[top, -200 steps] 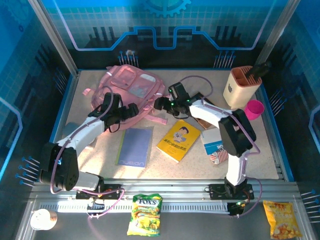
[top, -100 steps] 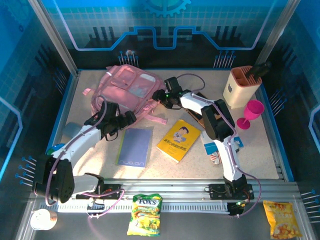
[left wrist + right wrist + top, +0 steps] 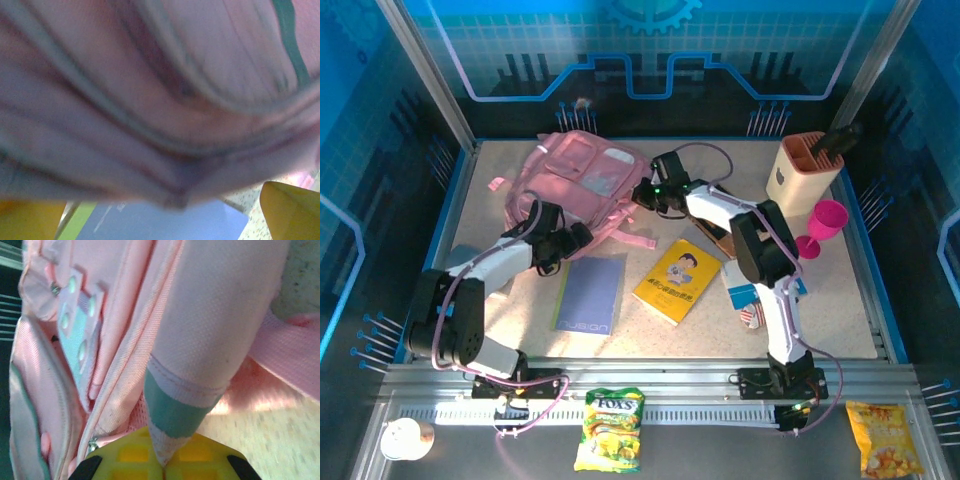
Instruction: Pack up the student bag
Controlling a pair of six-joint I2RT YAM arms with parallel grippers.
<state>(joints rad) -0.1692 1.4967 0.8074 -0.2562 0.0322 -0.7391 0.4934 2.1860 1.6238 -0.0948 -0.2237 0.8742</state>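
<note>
Lying where, the large soft pink fabric backpack?
— At the far left of the bench, front pockets up.
— And the grippers?
— The right gripper pinches its teal-trimmed right edge; the left gripper, fingers spread, sits at its near edge.

There are 1 student bag, 1 notebook, 1 yellow book, 1 goblet, 2 snack bags.

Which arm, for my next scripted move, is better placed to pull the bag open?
Right. The right gripper's jaws are shut on the student bag's teal-edged tab; the left gripper's jaws stand open beside it.
</note>
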